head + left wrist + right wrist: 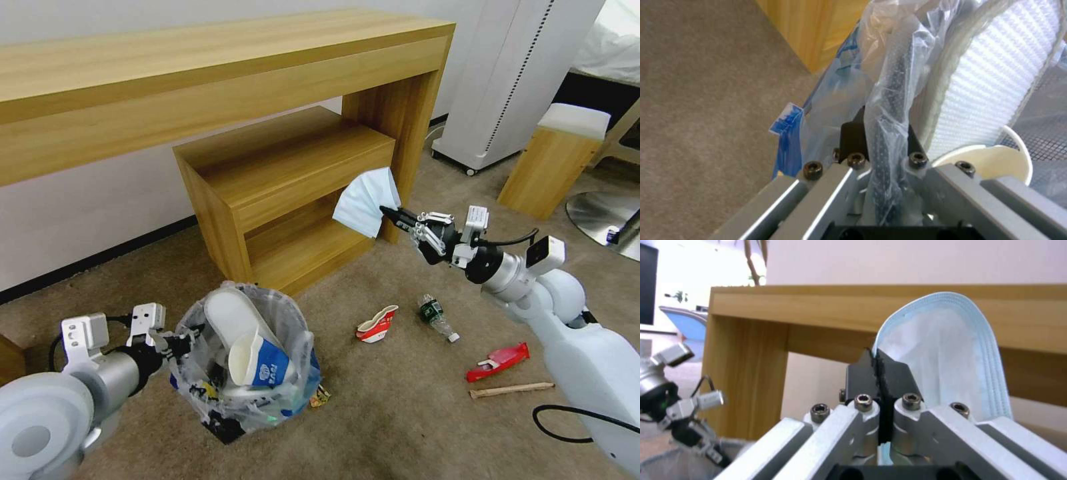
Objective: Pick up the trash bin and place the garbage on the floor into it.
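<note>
The right gripper (393,213) is raised above the carpet (400,413) in front of the wooden shelf unit (287,180), its jaws pinched shut on one edge of a pale blue face mask (365,200); the right wrist view shows the mask (947,350) fanning upward from the closed tips. The left gripper (179,343) sits low at the robot's left, clamped on the rim and crinkly plastic liner of the trash bin (243,400); the left wrist view shows liner film (889,110) bunched between the closed jaws. The bin is held up off the carpet well apart from the mask, and already holds a white slipper (230,313) and a blue-white paper cup (261,361). Still on the floor are a crushed red-white bowl (377,324), a small bottle (437,317), a red wrapper (497,362) and a wooden stick (512,389). Assessment: the mask is very light, soft and limp; an edge pinch appears adequate, though it may flutter or cling to the pads on release. The liner is slippery, so the bin hold should bear on the stiff rim.
</note>
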{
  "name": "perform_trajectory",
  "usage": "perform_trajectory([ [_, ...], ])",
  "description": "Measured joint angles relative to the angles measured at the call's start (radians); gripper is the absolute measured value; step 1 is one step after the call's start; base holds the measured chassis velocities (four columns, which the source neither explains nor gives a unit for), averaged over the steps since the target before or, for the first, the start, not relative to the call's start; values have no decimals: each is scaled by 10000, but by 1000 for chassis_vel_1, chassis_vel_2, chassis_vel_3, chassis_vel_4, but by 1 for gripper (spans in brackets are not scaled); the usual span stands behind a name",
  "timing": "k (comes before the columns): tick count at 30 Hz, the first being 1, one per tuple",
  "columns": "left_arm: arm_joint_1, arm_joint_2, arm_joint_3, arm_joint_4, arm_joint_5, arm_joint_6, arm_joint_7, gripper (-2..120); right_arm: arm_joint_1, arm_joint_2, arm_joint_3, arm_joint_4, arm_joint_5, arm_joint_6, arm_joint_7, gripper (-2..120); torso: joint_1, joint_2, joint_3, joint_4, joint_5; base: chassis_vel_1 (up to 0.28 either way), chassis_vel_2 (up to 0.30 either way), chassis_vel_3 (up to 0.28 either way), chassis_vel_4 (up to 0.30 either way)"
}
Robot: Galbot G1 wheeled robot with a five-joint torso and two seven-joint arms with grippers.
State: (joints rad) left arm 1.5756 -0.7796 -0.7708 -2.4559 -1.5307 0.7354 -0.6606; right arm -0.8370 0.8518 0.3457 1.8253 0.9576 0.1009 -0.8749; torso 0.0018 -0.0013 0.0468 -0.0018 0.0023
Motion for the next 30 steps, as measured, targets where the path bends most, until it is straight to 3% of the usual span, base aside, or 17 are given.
perform_trajectory([
  [17, -351, -160, 644, -103, -104, 0, 772, 1, -45, 310, -1486, 222, -62, -41, -903, 0, 0, 0, 1, 0, -1, 0, 0, 0, 0],
  [30, -648, -144, 691, 223, -81, 0, 1073, 1, 313, 494, -2984, -479, -734, -17, -1879, 0, 0, 0, 0, 0, -2, 0, 0, 0, 0],
])
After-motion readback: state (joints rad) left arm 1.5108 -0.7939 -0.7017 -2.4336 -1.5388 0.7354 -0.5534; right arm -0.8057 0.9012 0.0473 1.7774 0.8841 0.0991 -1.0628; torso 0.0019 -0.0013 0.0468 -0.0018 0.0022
